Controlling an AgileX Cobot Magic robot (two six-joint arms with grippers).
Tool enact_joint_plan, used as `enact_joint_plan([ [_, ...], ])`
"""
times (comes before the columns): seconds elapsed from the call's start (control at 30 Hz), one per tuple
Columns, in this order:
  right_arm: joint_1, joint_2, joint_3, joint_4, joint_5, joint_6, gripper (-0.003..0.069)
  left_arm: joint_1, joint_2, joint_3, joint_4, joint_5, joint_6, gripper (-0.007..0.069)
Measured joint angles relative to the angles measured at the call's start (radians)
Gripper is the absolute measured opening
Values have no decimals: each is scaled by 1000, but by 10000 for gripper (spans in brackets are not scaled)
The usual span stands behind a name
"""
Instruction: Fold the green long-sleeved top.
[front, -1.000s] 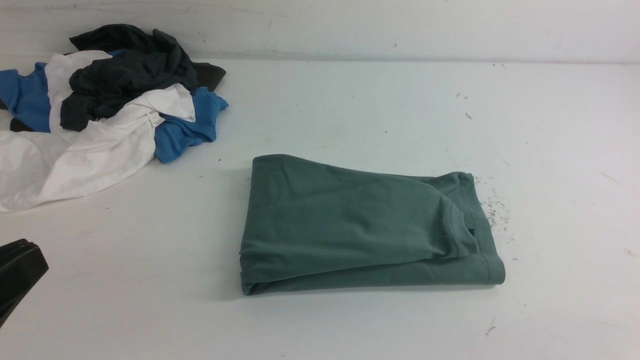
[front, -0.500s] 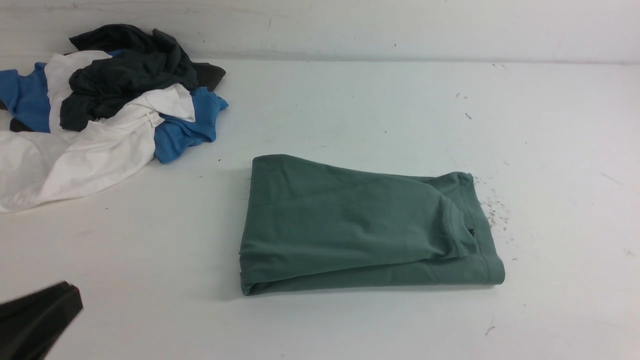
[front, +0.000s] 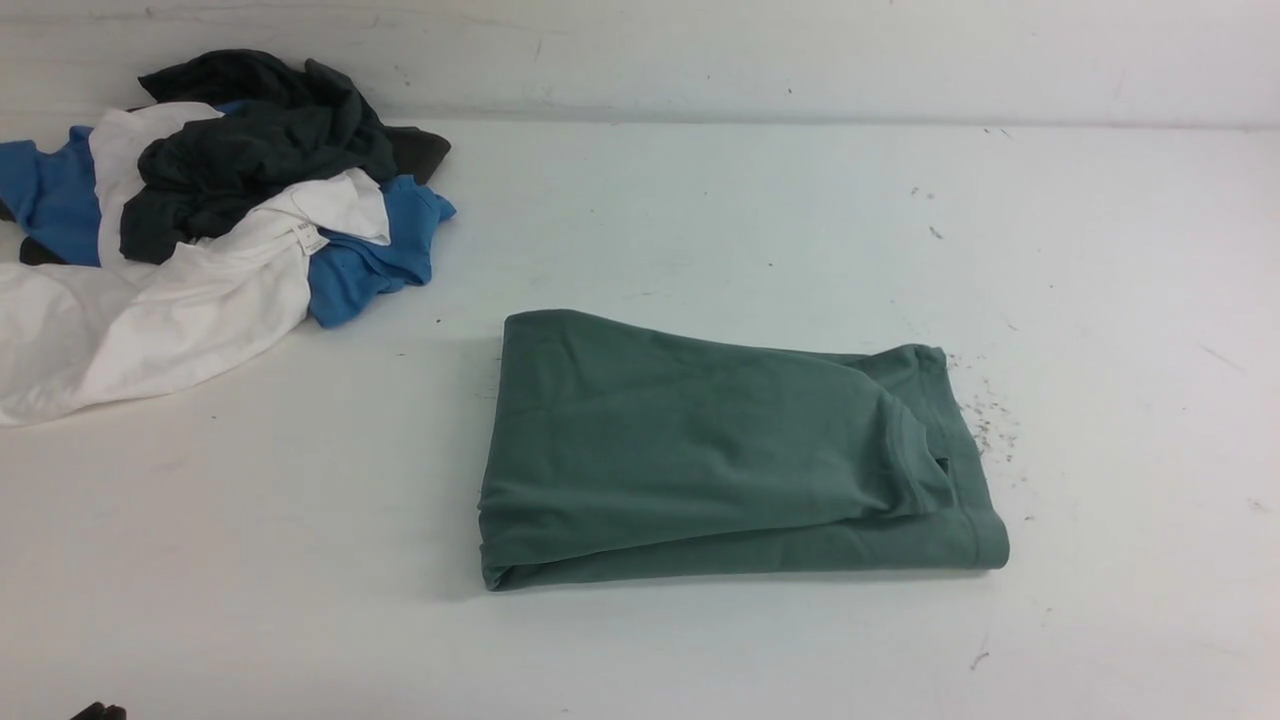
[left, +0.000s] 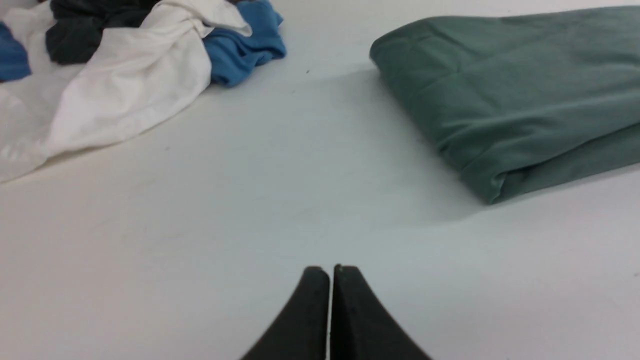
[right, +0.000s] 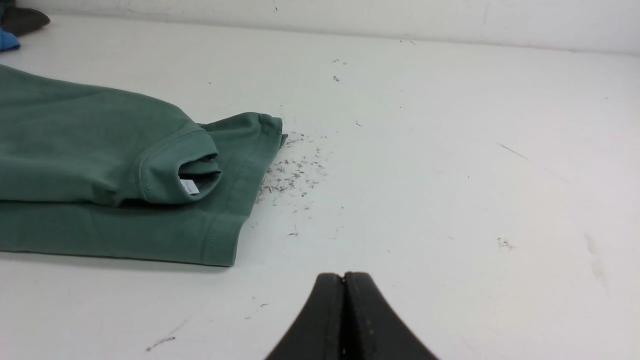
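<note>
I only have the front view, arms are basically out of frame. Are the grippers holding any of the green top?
Observer: No. The left gripper is shut on nothing, over bare table, clear of the green long-sleeved top.
Operator: And the right?
Observer: The right gripper is also shut and empty, apart from the top's hem corner.
Operator: Can you see the neck label?
Observer: Yes, the right wrist view shows a white label inside the collar opening.

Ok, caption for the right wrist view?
Shut right gripper above white table, apart from the folded green long-sleeved top.
</note>
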Motion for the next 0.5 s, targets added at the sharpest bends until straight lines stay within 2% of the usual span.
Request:
enact_joint_plan([
  [0.23,0,0,0,0,1,0,-14,24,0,1,8,1,0,-4],
  [0.3,0,0,0,0,1,0,-14,48,0,1,8,1,0,-4],
  [0.4,0,0,0,0,1,1,-14,147,0,1,8,1,0,-4],
  [0.5,0,0,0,0,1,1,-14,177,0,1,8,1,0,-4],
])
